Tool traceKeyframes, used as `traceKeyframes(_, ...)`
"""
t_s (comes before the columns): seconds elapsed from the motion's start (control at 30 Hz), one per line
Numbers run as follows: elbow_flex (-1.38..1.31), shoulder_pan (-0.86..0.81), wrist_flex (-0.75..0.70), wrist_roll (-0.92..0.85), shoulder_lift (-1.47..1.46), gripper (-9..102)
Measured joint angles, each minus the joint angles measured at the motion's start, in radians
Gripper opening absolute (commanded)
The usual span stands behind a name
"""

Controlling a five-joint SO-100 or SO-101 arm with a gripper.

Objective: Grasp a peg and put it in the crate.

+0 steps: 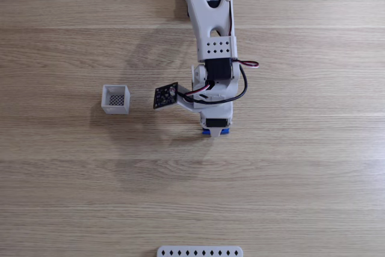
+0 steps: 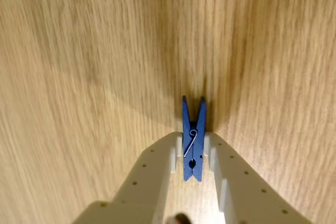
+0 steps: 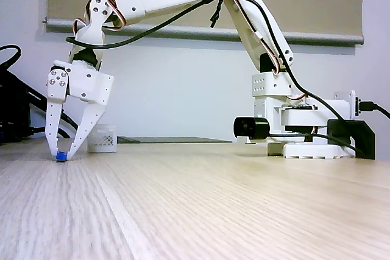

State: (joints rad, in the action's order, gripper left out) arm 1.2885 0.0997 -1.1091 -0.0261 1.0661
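Observation:
The bright-blue peg [image 2: 192,129] lies on the wooden table, standing on its edge between my white fingers. In the wrist view both fingers [image 2: 168,156] press against its sides. My gripper [image 3: 61,154] points down at a slight tilt, its tips closed on the peg [image 3: 60,157] at table level. From above, a sliver of the peg [image 1: 215,132] shows under my gripper [image 1: 215,126]. The small light-grey crate [image 1: 115,110] with a dark mesh bottom stands to the left of the gripper in that view, apart from it, with nothing visible inside.
A long white perforated strip [image 1: 200,251] lies at the table's near edge. The arm's base [image 3: 304,141] and its cables stand at the right in the side view. Dark cables [image 3: 12,114] sit behind the gripper at the left.

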Motion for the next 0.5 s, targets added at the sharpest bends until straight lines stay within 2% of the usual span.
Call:
traceKeyframes(0.13, 0.118, 0.002, 0.117, -0.137, 0.094, -1)
traceKeyframes(0.23, 0.264, -0.012, 0.275, -0.276, 0.210, -1)
traceKeyframes(0.5, 0.770, -0.195, 0.861, -0.729, 0.606, -1)
